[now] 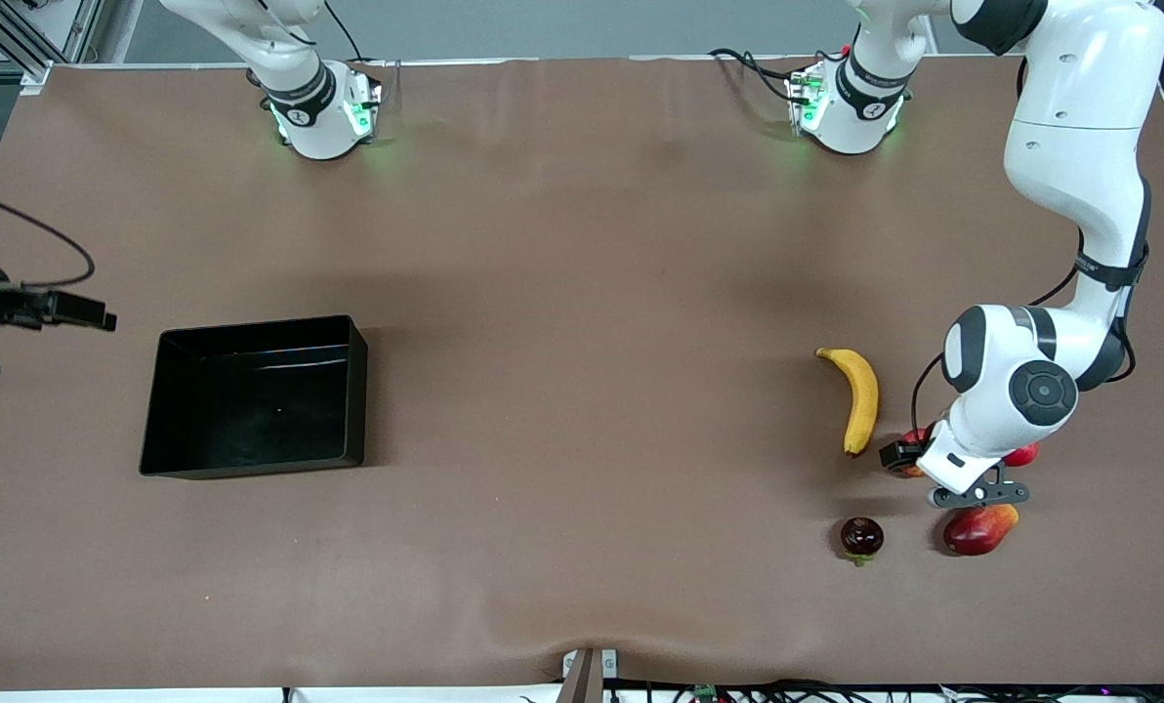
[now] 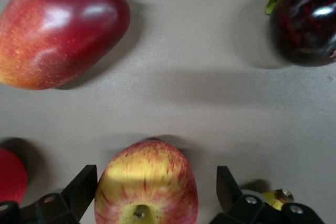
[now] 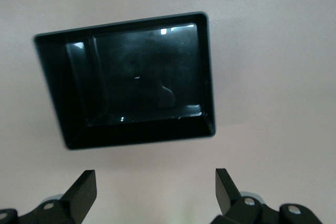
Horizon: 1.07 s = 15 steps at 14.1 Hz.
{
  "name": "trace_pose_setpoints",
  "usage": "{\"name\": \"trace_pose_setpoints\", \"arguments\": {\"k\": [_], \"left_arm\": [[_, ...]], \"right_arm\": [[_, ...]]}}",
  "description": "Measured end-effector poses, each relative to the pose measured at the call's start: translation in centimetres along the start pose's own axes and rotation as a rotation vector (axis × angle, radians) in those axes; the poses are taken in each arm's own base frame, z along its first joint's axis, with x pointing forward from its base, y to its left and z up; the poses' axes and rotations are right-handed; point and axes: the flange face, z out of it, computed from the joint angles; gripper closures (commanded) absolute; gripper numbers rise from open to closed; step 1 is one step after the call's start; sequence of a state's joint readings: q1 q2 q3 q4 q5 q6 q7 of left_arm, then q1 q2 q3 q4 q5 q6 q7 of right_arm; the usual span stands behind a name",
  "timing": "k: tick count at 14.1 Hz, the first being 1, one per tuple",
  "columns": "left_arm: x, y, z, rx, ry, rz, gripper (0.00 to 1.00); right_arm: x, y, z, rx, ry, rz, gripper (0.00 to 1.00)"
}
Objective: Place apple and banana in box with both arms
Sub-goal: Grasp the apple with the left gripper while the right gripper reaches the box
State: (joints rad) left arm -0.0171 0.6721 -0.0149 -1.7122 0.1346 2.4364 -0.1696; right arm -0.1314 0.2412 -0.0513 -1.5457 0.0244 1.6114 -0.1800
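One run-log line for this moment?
left gripper: open, fingers straddling apple | right gripper: open, over table beside box | banana: on table | box: empty

apple (image 2: 146, 184) red, yellow streaks | banana (image 1: 859, 397) yellow | box (image 1: 255, 467) glossy black

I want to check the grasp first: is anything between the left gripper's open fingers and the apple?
Nothing visible is. The left gripper is open, and the apple sits between its fingers. The mango and the dark fruit lie apart from it.
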Motion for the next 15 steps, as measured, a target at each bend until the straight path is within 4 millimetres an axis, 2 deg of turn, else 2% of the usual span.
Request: {"name": "trace_pose_setpoints", "arguments": {"k": [1,2,3,4,5,8,10,13,15], "left_arm": [[-0.1,0.0,0.2,0.000,-0.004,0.000,0.03],[-0.3,0.0,0.4,0.001,-0.010,0.000,0.19],[-0.5,0.0,0.7,0.001,-0.016,0.002,0.45],[-0.8,0.0,0.9,0.002,-0.023,0.003,0.76],[-0.9,0.1,1.1,0.002,-0.028,0.005,1.00],[-0.9,0.6,0.5,0.001,-0.034,0.014,1.00],[-0.9,1.2,-1.1,0.003,-0.059,0.021,1.00],[-0.3,2.1,-6.9,0.008,-0.089,0.030,1.00],[-0.1,2.5,-10.3,0.011,-0.099,0.035,1.00]], "right_arm": [[0.9,1.4,1.7,-0.004,-0.007,-0.028,0.00],[1.8,2.6,3.6,-0.009,-0.013,-0.055,0.00],[2.8,3.5,5.4,-0.015,-0.012,-0.081,0.00],[3.8,4.2,7.4,-0.019,-0.015,-0.106,0.00],[4.6,4.7,9.4,-0.018,-0.024,-0.127,0.00],[6.9,6.0,15.3,-0.017,-0.037,-0.200,0.00],[8.1,6.4,18.7,-0.021,-0.033,-0.266,0.00],[9.1,6.9,22.4,-0.023,-0.035,-0.298,0.00],[9.3,7.2,23.7,-0.023,-0.038,-0.309,0.00]]}}
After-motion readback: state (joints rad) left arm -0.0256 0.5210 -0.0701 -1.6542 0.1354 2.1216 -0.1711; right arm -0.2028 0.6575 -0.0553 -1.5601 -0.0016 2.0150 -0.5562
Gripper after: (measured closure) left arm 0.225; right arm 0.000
